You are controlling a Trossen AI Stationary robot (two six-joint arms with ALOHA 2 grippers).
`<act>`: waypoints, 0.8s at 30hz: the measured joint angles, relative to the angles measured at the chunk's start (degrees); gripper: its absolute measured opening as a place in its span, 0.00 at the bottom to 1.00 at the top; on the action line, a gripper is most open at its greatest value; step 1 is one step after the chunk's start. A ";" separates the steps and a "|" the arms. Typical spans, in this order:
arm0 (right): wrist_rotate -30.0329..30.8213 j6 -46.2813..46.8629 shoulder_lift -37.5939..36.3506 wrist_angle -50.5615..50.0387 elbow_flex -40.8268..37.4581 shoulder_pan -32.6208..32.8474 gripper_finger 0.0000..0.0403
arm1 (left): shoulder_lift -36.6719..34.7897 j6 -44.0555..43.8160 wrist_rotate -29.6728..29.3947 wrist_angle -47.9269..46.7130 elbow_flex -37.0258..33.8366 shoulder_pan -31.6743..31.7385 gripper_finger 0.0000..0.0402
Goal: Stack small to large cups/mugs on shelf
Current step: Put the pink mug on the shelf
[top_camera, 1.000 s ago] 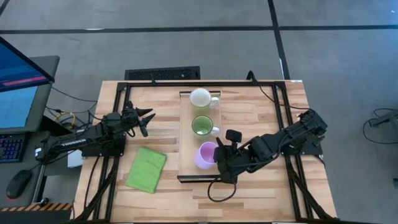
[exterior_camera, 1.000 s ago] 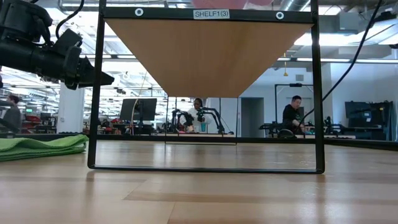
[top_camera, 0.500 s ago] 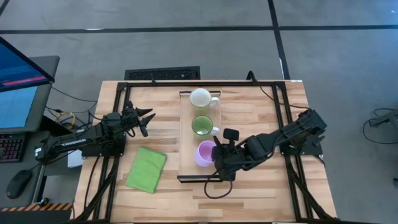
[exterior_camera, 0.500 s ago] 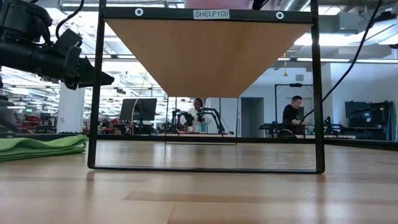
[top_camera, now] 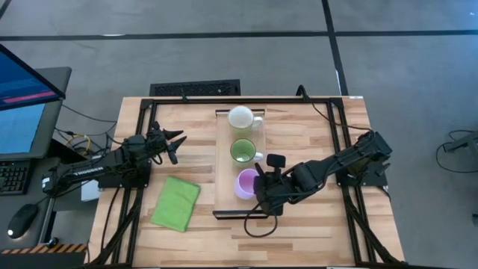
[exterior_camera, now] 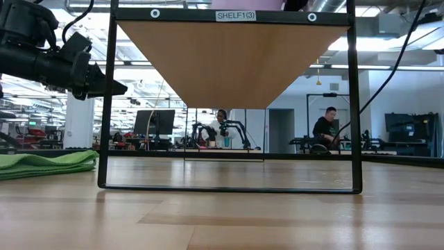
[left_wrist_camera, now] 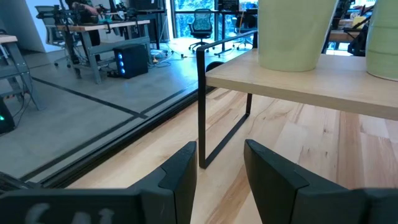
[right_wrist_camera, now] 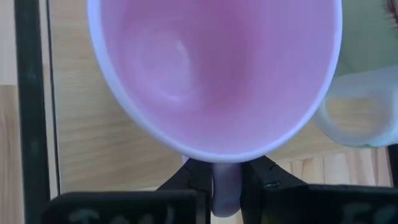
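Three mugs stand in a row along the raised shelf: the white mug at the far end, the light green mug in the middle, and the light purple mug at the near end. My right gripper is at the purple mug's right side, shut on its handle. In the right wrist view I look into the purple mug, with the green mug's handle beside it. My left gripper is open and empty, left of the shelf. My right gripper pinches the purple mug's side handle between its two fingers. The fingers come from the table's right side, slanting down. The mug is upright with its mouth up, over the shelf's near end; I cannot tell whether its base rests on the board.
A folded green cloth lies flat on the tabletop left of the shelf and also shows in the low view. The shelf's dark frame stands at its ends. A black cable loops from my right arm near the shelf's near end.
My right gripper has moved down a little, carrying the purple mug by its handle over the shelf's near end. It has stayed shut, and the mug has stayed upright.
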 joint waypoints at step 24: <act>-1.25 -5.32 2.58 3.74 0.16 -0.74 0.15 | -0.01 0.00 0.00 0.00 -0.01 -0.01 0.31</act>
